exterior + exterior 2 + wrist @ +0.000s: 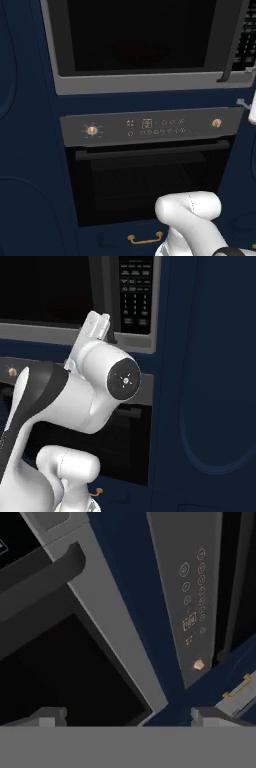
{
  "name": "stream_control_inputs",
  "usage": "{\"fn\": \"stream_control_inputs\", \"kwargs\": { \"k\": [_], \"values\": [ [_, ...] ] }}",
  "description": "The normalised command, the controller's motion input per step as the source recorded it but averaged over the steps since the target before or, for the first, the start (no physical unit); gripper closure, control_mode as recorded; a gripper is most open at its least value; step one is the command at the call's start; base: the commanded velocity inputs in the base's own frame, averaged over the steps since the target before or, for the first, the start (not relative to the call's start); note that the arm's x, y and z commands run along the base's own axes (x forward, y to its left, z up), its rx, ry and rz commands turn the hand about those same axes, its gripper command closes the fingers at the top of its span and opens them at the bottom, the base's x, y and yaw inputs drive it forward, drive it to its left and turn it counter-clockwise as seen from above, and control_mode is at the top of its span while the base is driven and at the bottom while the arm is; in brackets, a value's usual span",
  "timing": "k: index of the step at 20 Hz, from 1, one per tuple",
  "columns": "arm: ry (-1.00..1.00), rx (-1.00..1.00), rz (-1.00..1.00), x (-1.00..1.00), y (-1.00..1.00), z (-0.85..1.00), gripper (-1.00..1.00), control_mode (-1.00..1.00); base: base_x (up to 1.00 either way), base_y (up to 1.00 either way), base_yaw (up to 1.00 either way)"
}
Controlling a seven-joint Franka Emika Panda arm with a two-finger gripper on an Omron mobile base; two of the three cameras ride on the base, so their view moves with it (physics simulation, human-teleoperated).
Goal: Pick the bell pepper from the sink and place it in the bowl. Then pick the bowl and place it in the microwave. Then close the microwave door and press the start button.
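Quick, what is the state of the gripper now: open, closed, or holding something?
Gripper: open, jaws wide apart, nothing between the fingertips; it points at the microwave frame.

So the oven (pixel 150 170) is sitting built into dark navy cabinetry (pixel 30 150), with its grey control panel (pixel 150 125) running across the top. A gold knob (pixel 92 131) is showing at the left end and another gold knob (pixel 216 123) at the right, small button icons sitting between them. A long dark handle bar (pixel 150 150) is spanning the door, and a gold drawer pull (pixel 145 239) is hanging below.
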Motion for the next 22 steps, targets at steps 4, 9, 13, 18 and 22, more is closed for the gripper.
{"fn": "stream_control_inputs", "kwargs": {
  "k": [4, 9, 13, 18, 22],
  "values": [
    [-0.07, 0.00, -0.03, 0.03, -0.78, -0.08, -1.00, -1.00, 0.00, 0.00, 0.00],
    [0.00, 0.00, -0.01, 0.55, -0.35, -0.04, -1.00, -1.00, 0.00, 0.00, 0.00],
    [0.00, 0.00, 0.00, 0.66, 0.02, 0.00, -1.00, -1.00, 0.00, 0.00, 0.00],
    [0.00, 0.00, 0.00, 0.52, 0.02, 0.00, -1.00, -1.00, 0.00, 0.00, 0.00],
    [0.00, 0.00, 0.00, 0.49, -0.01, -0.02, -1.00, -1.00, 0.00, 0.00, 0.00]
  ]
}}
